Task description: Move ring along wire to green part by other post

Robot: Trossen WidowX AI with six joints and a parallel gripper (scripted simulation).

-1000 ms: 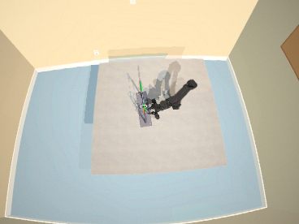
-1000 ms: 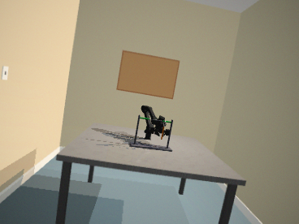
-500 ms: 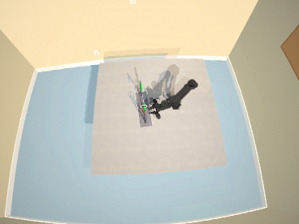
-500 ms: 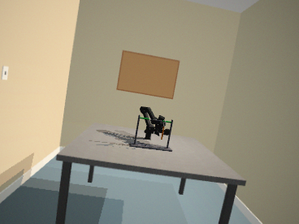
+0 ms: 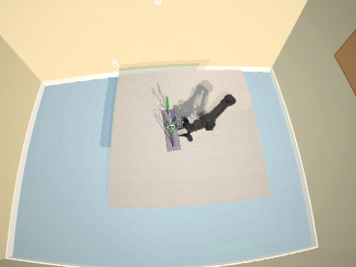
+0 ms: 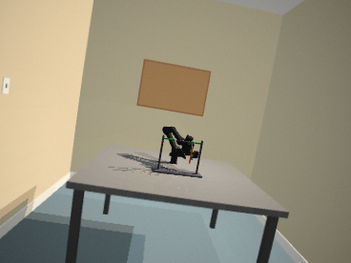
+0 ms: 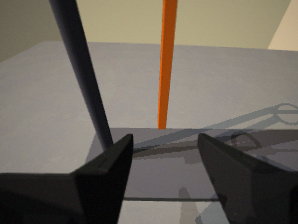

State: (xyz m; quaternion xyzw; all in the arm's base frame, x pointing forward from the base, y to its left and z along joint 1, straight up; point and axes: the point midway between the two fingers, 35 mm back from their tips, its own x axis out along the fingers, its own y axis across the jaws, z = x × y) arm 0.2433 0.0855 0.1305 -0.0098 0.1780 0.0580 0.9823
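The orange handle [image 6: 191, 156] [image 7: 168, 60] hangs down near the right post [image 6: 199, 158] in the exterior view; that post [image 7: 84, 70] stands left of it in the wrist view. The white ring [image 5: 170, 127] is small, at the lower green part [image 5: 172, 129] of the wire in the top view; whether it touches the wire is too small to tell. The other green part [image 5: 167, 103] [image 6: 170, 138] is by the other post [image 6: 160, 153]. My gripper [image 7: 165, 138] is open and empty. The handle stands beyond its fingertips, with visible space between them. The thin grey wire is hard to see.
The dark base plate [image 5: 174, 146] [image 6: 177, 173] [image 7: 167, 180] carries both posts and lies on the grey table [image 5: 145, 179] [image 6: 124, 167]. The arm reaches in from the far side in the exterior view. Shadows of the frame and arm fall across the table.
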